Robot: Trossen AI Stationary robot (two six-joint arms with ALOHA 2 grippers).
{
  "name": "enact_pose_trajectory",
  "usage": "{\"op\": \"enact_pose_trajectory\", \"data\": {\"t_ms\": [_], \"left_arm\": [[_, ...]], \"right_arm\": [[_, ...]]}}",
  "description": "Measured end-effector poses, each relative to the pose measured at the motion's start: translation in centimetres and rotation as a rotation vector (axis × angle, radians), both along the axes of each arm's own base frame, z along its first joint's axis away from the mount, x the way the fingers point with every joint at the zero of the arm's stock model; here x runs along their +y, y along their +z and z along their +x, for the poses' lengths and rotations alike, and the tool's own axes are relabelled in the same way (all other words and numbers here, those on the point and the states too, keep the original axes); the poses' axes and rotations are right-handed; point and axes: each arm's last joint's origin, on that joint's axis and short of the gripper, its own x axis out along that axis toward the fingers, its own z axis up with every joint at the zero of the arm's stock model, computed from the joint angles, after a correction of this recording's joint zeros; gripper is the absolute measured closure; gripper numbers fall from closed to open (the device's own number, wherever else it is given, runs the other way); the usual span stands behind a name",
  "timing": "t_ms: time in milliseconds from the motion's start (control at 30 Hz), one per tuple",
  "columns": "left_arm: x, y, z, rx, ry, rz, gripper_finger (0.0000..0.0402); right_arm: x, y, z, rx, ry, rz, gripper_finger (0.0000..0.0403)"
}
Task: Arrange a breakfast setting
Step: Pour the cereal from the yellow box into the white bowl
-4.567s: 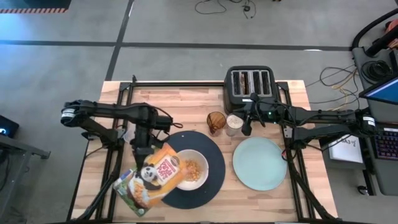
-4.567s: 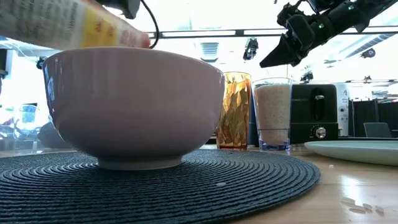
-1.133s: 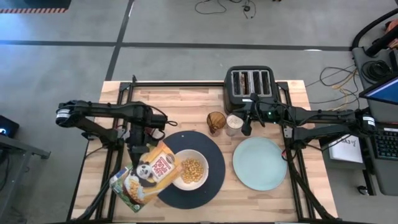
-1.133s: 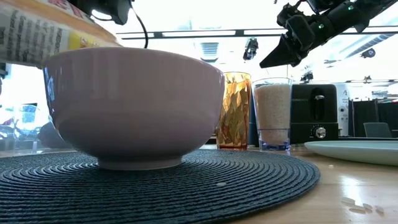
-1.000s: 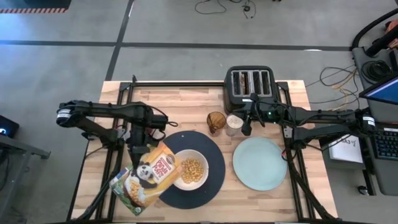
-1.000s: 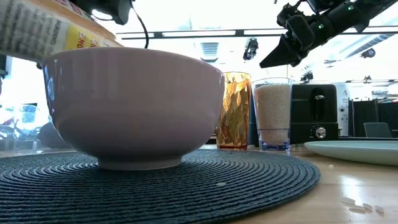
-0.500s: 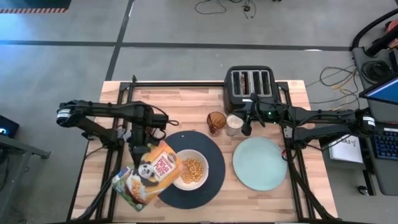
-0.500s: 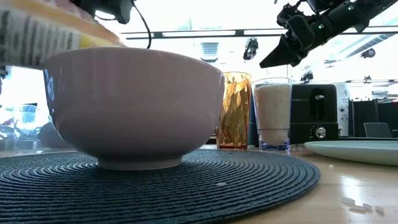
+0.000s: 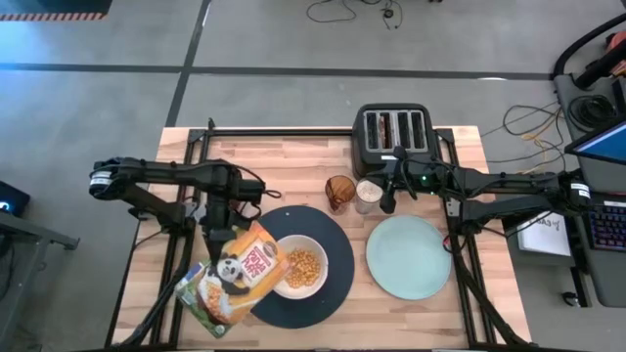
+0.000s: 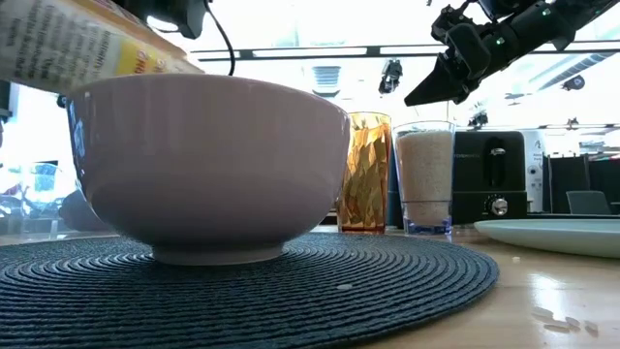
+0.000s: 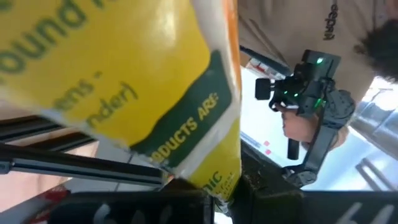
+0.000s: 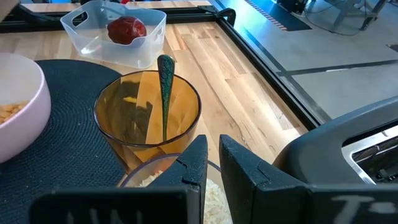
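Observation:
My left gripper (image 9: pixel 219 238) is shut on the yellow-brown cereal box (image 9: pixel 233 282), which is tilted beside the white bowl (image 9: pixel 299 266). The bowl holds yellow cereal and stands on the large black round placemat (image 9: pixel 328 240). The box's end shows over the bowl's rim in the low view (image 10: pixel 87 44). My right gripper (image 9: pixel 387 203) is shut and empty above two glasses. The pale green plate (image 9: pixel 408 256) lies at the right. The dark red fruit (image 12: pixel 126 29) sits in a clear tub. A toast slice shows in the toaster. My left gripper pinches the cereal box's far edge (image 11: pixel 225 177) between its two fingers. The fingers come from above and the far side, slanting down. The box is lifted clear of the table and tilted, one end toward the bowl's left rim and the other end higher, toward the table's near left.
An amber glass (image 9: pixel 339 192) with a green spoon handle (image 12: pixel 165 81) and a clear glass of white grains (image 9: pixel 369 195) stand under my right gripper. The black four-slot toaster (image 9: pixel 393 132) stands at the far edge. A person stands beyond the table in the left wrist view (image 11: pixel 292 37).
The cereal box has rocked a little in my left gripper, its end rising and dipping over the bowl's left rim while it stays tilted.

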Motion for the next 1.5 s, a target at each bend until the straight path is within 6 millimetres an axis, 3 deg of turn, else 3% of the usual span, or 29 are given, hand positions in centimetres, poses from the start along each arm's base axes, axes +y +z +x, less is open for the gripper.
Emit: {"op": "enact_pose_trajectory", "data": {"t_ms": [1500], "left_arm": [[0.32, 0.67, 0.18, 0.003, 0.006, 0.064, 0.0402]], "right_arm": [[0.00, 0.00, 0.01, 0.001, 0.001, -0.002, 0.0369]]}}
